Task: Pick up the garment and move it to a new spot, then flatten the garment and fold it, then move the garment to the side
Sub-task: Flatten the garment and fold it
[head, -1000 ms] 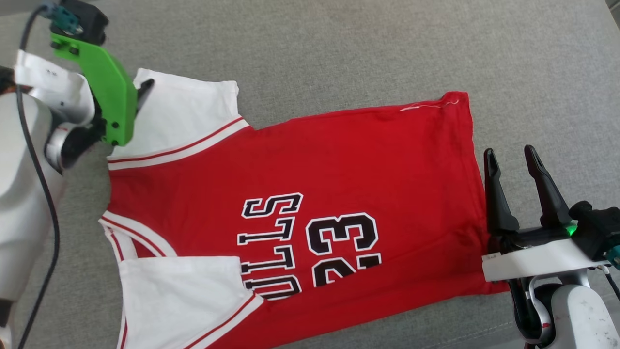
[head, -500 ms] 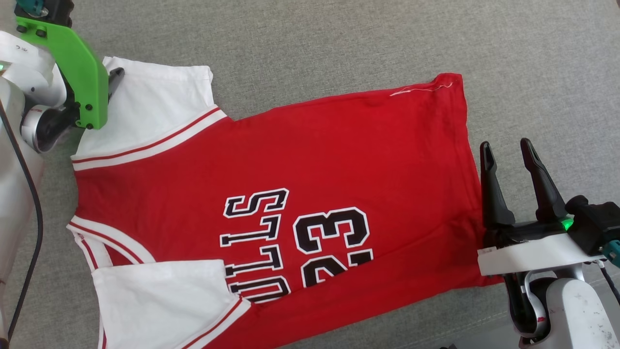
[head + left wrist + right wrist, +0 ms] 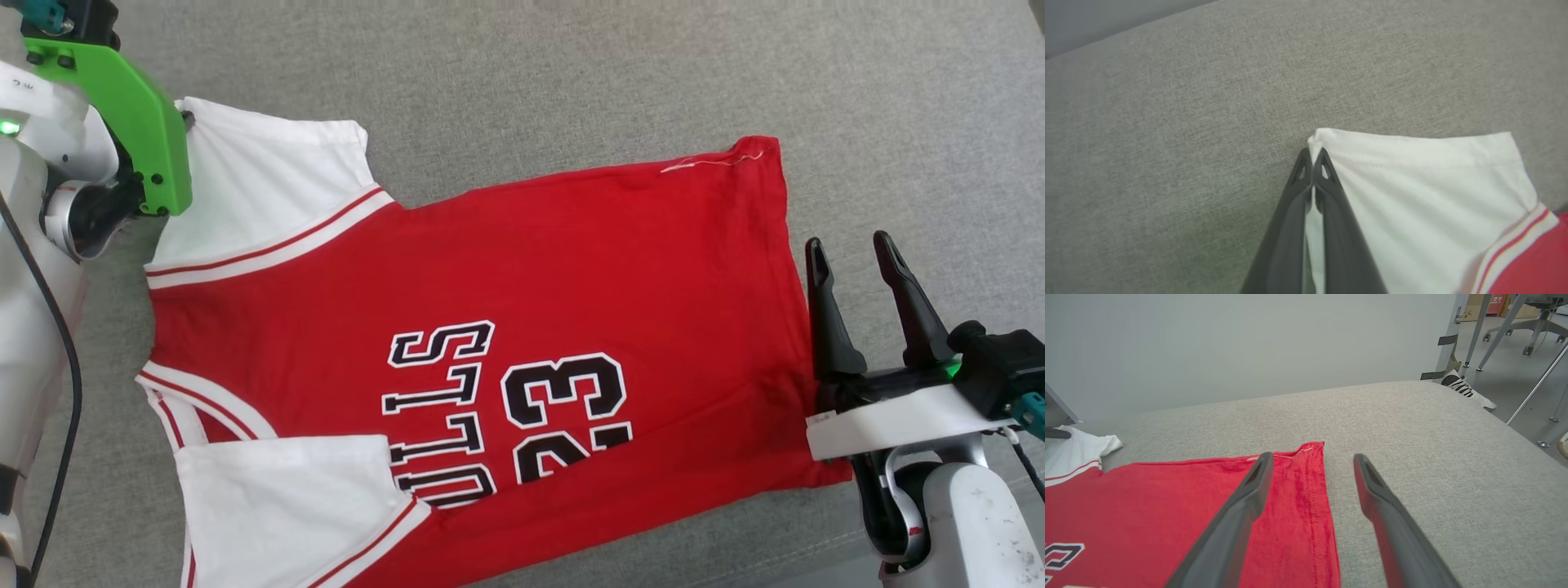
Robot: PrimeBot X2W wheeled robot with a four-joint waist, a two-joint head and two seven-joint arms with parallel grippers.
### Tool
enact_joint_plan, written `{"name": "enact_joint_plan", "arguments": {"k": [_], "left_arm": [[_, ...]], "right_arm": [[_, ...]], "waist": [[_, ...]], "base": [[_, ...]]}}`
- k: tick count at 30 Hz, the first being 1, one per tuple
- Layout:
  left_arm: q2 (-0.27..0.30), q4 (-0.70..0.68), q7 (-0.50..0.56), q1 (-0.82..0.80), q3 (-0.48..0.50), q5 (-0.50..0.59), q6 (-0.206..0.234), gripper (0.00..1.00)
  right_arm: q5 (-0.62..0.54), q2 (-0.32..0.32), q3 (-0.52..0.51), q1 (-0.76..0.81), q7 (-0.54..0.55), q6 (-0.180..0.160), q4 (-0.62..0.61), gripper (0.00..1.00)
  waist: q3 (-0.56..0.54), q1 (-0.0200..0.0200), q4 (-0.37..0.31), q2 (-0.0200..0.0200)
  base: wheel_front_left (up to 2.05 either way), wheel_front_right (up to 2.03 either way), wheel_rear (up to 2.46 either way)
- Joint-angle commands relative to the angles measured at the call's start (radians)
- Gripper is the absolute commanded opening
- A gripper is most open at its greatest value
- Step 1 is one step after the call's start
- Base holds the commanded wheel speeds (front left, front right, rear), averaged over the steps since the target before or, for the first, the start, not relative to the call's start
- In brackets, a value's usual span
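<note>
The garment [image 3: 490,278] is a red shirt with white sleeves and black "BULLS 23" print, lying flat and face up on the grey cushion. My left gripper [image 3: 1312,157] is shut on the outer corner of the far white sleeve [image 3: 1412,196], with a sliver of white cloth pinched between its fingers. In the head view that gripper [image 3: 186,120] is mostly hidden behind its green bracket [image 3: 131,106] at the upper left. My right gripper [image 3: 849,245] stands open beside the red hem at the right. Its left finger is over the hem edge [image 3: 1314,506], holding nothing.
The grey fabric cushion [image 3: 571,73] extends well beyond the shirt at the far side and to the right. A pale wall [image 3: 1208,343] rises behind it. Past the cushion's right edge are a shoe [image 3: 1466,392] on the floor and metal furniture legs [image 3: 1490,335].
My left gripper has shut on the sleeve corner; earlier its fingers stood apart there. The head camera has shifted slightly. The right gripper has stayed open by the hem.
</note>
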Motion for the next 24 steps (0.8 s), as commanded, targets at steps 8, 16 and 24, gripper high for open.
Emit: {"name": "enact_joint_plan", "arguments": {"k": [8,16,24], "left_arm": [[-0.017,-0.108,-0.082,0.102,0.038,-0.116,-0.007,0.0],[-0.001,-0.296,-0.113,0.229,0.03,-0.143,0.008,0.0],[0.024,-0.536,-0.112,0.365,0.03,-0.156,0.084,0.0]], "right_arm": [[-0.018,-0.062,-0.03,0.014,0.124,-0.001,0.013,1.0],[0.007,-0.191,-0.018,0.003,0.391,-0.001,0.001,1.0],[0.103,-0.32,0.039,-0.093,0.675,-0.001,0.024,1.0]], "waist": [[-0.134,-0.0001,0.05,-0.0001],[-0.211,-0.0001,0.12,-0.0001],[-0.223,-0.0001,0.181,-0.0001]], "base": [[0.0,0.0,0.0],[0.0,0.0,0.0],[0.0,0.0,0.0]]}}
